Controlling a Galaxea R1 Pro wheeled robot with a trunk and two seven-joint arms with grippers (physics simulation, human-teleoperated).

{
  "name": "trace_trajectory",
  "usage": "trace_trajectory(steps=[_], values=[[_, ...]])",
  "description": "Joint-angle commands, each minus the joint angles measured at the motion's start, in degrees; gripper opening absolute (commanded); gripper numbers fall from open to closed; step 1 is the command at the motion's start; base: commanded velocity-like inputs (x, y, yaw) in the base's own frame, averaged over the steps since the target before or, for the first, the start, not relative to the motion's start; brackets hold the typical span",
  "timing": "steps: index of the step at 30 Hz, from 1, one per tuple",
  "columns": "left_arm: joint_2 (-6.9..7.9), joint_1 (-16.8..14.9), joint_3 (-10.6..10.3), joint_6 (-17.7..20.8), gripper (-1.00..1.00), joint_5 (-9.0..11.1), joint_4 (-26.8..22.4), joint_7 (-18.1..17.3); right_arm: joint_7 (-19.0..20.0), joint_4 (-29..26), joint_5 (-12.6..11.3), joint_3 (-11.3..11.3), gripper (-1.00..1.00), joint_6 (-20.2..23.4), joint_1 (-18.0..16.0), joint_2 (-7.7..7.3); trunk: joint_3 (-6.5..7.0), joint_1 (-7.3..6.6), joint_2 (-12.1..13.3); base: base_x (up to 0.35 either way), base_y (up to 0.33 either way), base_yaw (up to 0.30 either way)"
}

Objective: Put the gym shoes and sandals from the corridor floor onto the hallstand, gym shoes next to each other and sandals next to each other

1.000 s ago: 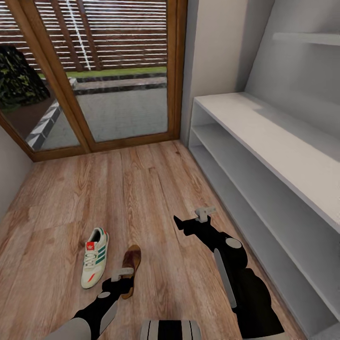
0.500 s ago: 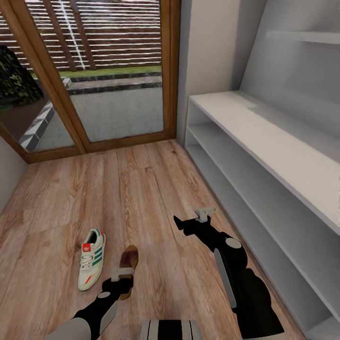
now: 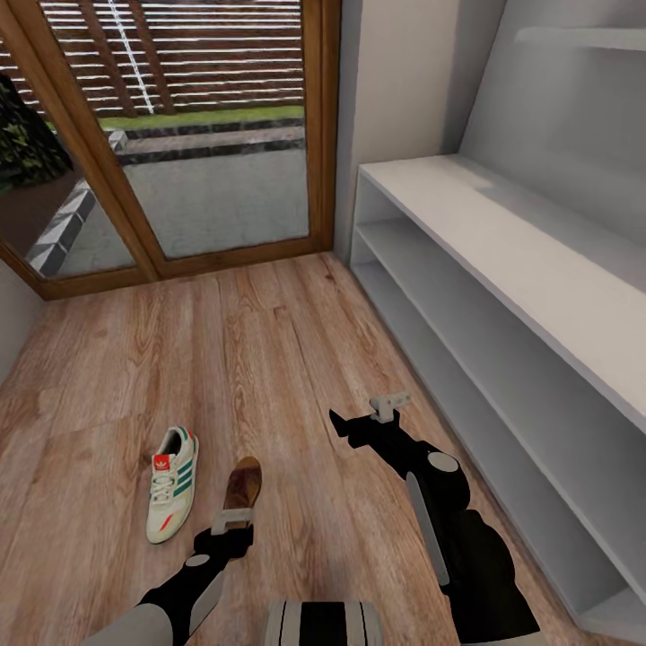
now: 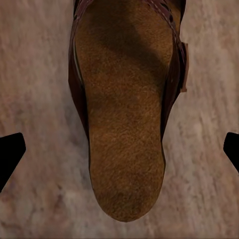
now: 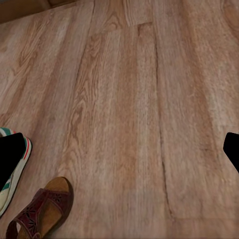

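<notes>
The left gripper (image 3: 235, 529) hung wide open directly over a sandal (image 3: 243, 483), holding nothing; its dark fingertips (image 4: 11, 154) stood well apart on either side of the tan insole (image 4: 124, 124). The right gripper (image 3: 345, 422), also spread and empty, hovered over bare corridor floor (image 3: 269, 359) nearer the hallstand (image 3: 502, 242). One gym shoe (image 3: 171, 484) lay just beside the sandal. Judging by this, the task had barely begun: the visible rack shelves were bare and no footwear had been lifted. The right wrist view showed the sandal's flower-patterned straps (image 5: 37, 211); the head view hid its heel end behind the left arm.
</notes>
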Motion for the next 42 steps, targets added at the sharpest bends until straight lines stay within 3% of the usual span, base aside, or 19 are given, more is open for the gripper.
trace_trajectory(steps=[1,7,12,27,42], values=[[0.01,0.0,-0.2,-0.2,1.0,0.4,0.0,0.2,0.3,-0.1,0.4,0.0,1.0,0.3,0.0,0.03,-0.27,0.01,0.0,0.0,0.0,0.0],[0.01,0.0,-0.2,-0.2,1.0,0.4,0.0,0.2,0.3,-0.1,0.4,0.0,1.0,0.3,0.0,0.03,-1.63,0.17,-0.1,0.0,0.0,0.0],[0.03,0.0,-0.3,-0.2,1.0,0.4,0.0,0.2,0.3,-0.1,0.4,0.0,1.0,0.3,0.0,0.03,-1.87,0.17,-0.1,0.0,0.0,0.0],[0.0,0.0,-0.3,-0.2,1.0,0.4,0.0,0.1,0.3,-0.1,0.4,-0.1,1.0,0.2,0.0,0.03,-5.7,0.56,-0.3,0.0,0.0,0.0],[0.03,0.0,-0.3,-0.2,1.0,0.4,0.0,0.1,0.3,-0.1,0.4,-0.3,1.0,0.2,0.0,0.03,-5.71,0.56,-0.3,0.01,0.0,0.0]])
